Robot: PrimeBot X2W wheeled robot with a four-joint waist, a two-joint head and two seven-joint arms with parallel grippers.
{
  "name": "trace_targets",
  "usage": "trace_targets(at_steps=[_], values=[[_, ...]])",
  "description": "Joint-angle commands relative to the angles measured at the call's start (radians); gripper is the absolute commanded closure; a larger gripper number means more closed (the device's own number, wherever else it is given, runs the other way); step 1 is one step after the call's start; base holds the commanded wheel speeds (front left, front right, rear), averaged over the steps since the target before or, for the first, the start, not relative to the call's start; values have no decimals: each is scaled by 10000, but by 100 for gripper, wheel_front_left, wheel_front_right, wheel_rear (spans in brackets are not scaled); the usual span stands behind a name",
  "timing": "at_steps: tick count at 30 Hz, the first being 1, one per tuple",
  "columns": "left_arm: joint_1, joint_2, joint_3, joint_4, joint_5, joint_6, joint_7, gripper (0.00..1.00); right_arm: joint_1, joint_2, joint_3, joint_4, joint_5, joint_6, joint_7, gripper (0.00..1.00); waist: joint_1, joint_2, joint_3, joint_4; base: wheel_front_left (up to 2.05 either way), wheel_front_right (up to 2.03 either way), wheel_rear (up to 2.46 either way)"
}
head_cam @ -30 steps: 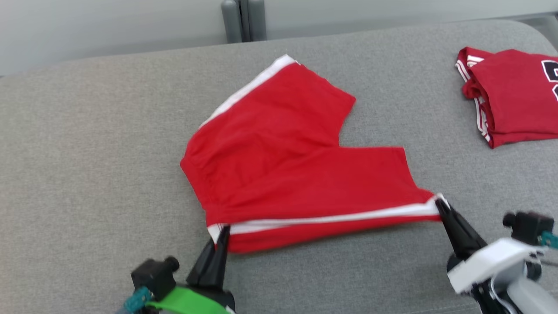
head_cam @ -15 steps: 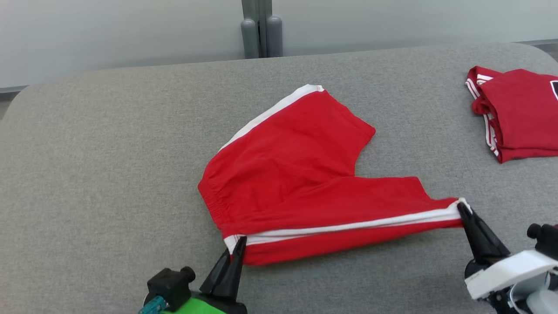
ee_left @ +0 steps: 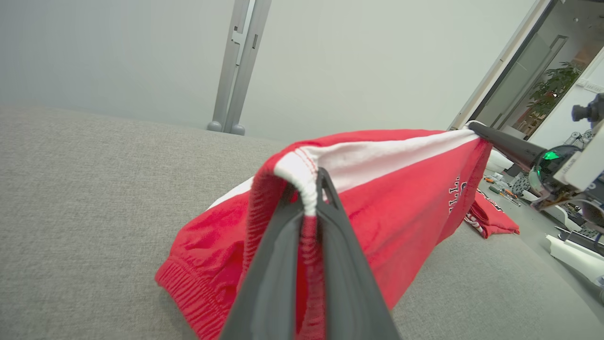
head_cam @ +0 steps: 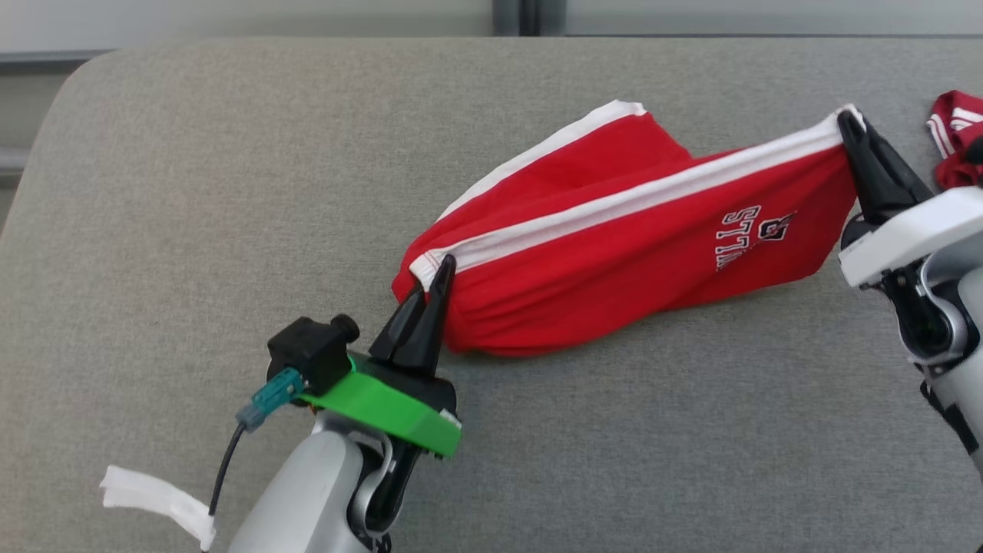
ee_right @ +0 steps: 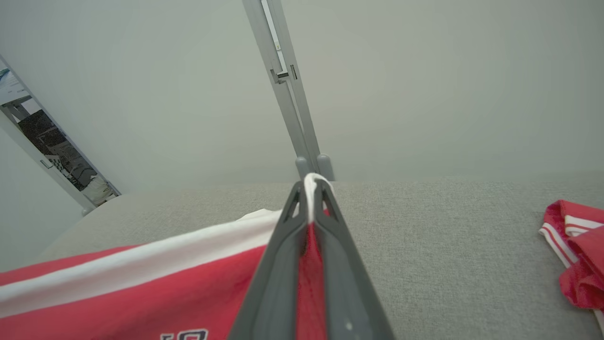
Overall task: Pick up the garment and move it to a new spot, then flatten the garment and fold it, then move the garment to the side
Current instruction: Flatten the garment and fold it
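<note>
Both tools are clamped on the red shorts [head_cam: 614, 253]. The left tool [head_cam: 443, 265] pinches the waistband corner at the white stripe. The right tool [head_cam: 846, 121] pinches the hem corner of the same stripe. In both wrist views the cloth is squeezed between the fingers with no gap.

Change vs a second ago: the shorts lay flat on the grey surface [head_cam: 230, 192], legs open in a V, gripped along the near edge at frame bottom. Now that edge is off the surface and taut between the tools, running from centre-left to upper right of the head frame. The held leg hangs as a sheet with its underside out and the printed lettering upside down. The other leg lies on the surface behind it, its stripe at upper centre. The head camera has also moved, so part of the shift isn't the cloth.

My read: the fold is under way, near leg going over the far one, not laid down yet. Both corners should come down together onto the far stripe with even tension.

Risks: the sheet's lower edge sags onto the surface and could drag and crease. A second red garment [head_cam: 952, 130] sits at the right edge near the right tool, a possible snag.
</note>
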Motion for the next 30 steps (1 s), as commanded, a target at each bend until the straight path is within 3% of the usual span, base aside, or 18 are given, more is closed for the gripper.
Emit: trace_targets(at_steps=[1,8,15,16,17,18,25,30], values=[[-428,-50,19,228,-190,-25,-30,100,-566,5,153,344,-120,-16,76,100,0,0,867,895,0,0,0],[-2002,-263,-281,1501,-607,-27,-30,100,-3239,348,939,3006,-230,-16,190,100,0,0,1565,1742,0,0,0],[-2757,-270,-951,2074,-1275,26,-30,100,-4762,731,1783,5268,-264,-16,27,100,0,0,1914,2078,0,0,0],[-2834,-267,-1017,2124,-1327,55,-30,66,-4878,771,1853,5528,-182,-16,-67,100,0,0,1936,2102,0,0,0],[-2867,-269,-1078,2177,-1350,98,-30,16,-4942,804,1919,5694,-138,-16,-145,49,0,0,1947,2118,0,0,0],[-2912,-270,-1163,2234,-1344,135,-30,0,-4983,866,2027,5859,-78,-16,-234,0,0,0,1951,2127,0,0,0],[-2718,-268,-1125,2346,-838,303,-30,0,-4633,832,2743,6183,425,-16,-698,0,0,0,1639,1987,0,0,0],[-1918,-263,-358,2030,96,402,-30,0,-4023,483,3358,5926,903,-16,-950,0,0,0,1223,1836,0,0,0]])
